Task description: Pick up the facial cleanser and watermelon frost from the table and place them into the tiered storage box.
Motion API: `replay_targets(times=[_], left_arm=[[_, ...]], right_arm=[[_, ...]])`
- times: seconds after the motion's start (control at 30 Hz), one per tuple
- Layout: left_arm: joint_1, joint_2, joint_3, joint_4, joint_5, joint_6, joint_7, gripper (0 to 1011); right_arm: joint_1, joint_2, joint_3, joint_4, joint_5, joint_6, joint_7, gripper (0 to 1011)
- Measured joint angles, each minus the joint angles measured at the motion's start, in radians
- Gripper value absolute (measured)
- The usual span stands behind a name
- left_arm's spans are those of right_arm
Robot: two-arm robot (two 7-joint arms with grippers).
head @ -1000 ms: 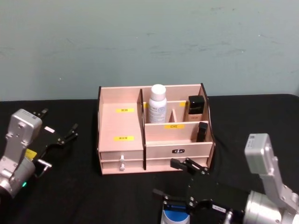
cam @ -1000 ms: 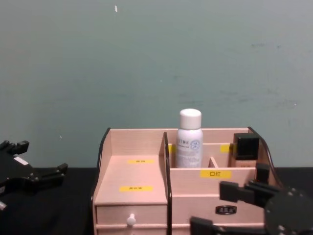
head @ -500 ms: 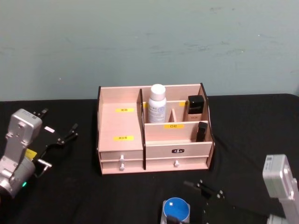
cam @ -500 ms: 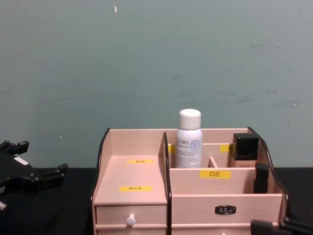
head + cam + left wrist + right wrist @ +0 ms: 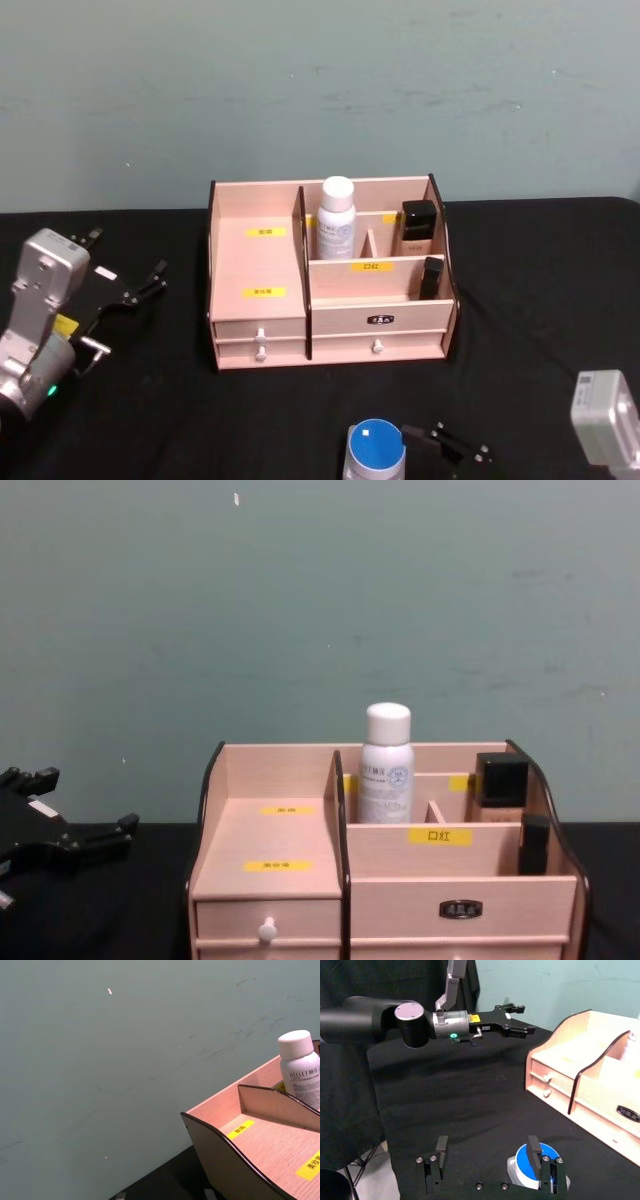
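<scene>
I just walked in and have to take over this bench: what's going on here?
The right gripper is low at the near edge of the table, open beside a blue-topped container and not gripping it. The left gripper waits open to the left of the tiered storage box. A white bottle stands in a back compartment of the box.

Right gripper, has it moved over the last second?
Yes. In the head view the right gripper has drawn back from the tiered storage box's drawers toward the robot, and is now low beside the blue-capped container.
</scene>
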Motion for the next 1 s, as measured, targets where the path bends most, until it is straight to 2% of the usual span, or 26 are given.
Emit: replay_targets(times=[0.23, 0.5, 0.7, 1.0], left_arm=[[0.000, 0.000, 0.000, 0.000, 0.000, 0.000, 0.000, 1010], [0.000, 0.000, 0.000, 0.000, 0.000, 0.000, 0.000, 1010], [0.000, 0.000, 0.000, 0.000, 0.000, 0.000, 0.000, 1010], [0.000, 0.000, 0.000, 0.000, 0.000, 0.000, 0.000, 1010]], right_arm=[[-0.028, 0.000, 0.032, 0.004, 0.006, -0.022, -0.004, 1003], [-0.052, -0.017, 0.080, 0.038, 0.029, -0.059, -0.002, 1003], [-0.053, -0.034, 0.088, 0.063, 0.033, -0.064, -0.003, 1003], [-0.001, -0.071, 0.072, 0.132, 0.034, -0.052, 0.007, 1002]])
